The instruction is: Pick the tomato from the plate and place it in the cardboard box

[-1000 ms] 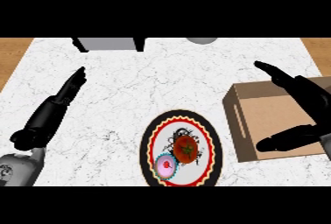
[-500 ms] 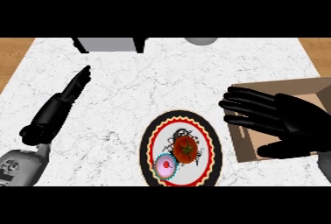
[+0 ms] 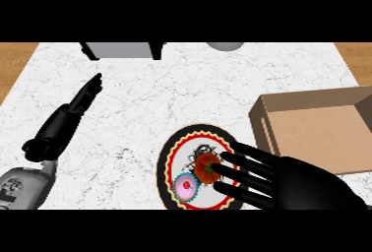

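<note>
On the white marbled counter [image 3: 181, 93], the black left hand [image 3: 76, 106] rests at the left, fingers straight. The small red tomato [image 3: 208, 166] sits on the round red-and-black-rimmed plate [image 3: 171, 152]. The black right hand [image 3: 291, 182], fingers spread apart, reaches its fingertips [image 3: 227, 156] beside the tomato. The open brown cardboard box [image 3: 320, 130] stands right of the plate.

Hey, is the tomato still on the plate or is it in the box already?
On the plate. The tomato lies on the plate, right hand open beside it; the cardboard box holds nothing.
</note>
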`<state>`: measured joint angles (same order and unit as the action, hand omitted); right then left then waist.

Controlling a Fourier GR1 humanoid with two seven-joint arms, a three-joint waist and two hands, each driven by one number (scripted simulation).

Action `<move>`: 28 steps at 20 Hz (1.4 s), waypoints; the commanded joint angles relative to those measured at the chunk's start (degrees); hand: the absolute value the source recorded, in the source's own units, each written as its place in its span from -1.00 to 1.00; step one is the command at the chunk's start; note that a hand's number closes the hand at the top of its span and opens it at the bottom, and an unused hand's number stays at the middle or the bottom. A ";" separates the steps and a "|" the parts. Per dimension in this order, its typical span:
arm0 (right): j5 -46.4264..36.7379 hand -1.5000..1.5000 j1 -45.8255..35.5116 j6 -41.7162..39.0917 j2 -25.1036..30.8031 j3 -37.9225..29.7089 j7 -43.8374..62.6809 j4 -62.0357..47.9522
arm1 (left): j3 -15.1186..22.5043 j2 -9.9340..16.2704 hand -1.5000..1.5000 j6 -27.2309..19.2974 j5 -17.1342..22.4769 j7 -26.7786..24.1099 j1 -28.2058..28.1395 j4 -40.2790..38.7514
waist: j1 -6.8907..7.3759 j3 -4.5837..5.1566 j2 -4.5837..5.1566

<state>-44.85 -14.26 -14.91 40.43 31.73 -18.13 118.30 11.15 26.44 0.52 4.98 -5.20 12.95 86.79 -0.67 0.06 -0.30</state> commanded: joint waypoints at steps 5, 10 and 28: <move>-11.28 -1.00 4.93 -10.02 -6.02 8.15 14.45 8.84 | -0.78 -2.81 0.00 1.41 -2.02 0.92 0.71 -0.88 | 0.30 -0.03 0.20; -19.05 -1.00 5.63 -6.80 -12.77 12.95 13.52 0.49 | -2.72 -4.09 0.00 2.88 -3.39 -2.38 -0.55 -1.93 | 0.62 -0.05 0.31; -32.58 -1.00 6.92 -1.80 -21.87 7.81 9.66 -11.25 | -8.29 -7.03 0.00 8.73 -6.92 3.96 0.05 2.61 | 0.72 -0.07 0.27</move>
<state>-75.64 -6.30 -16.11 21.34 41.14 -7.98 109.79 4.16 19.82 7.81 -1.60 -3.08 12.66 88.33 0.00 -0.01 -0.03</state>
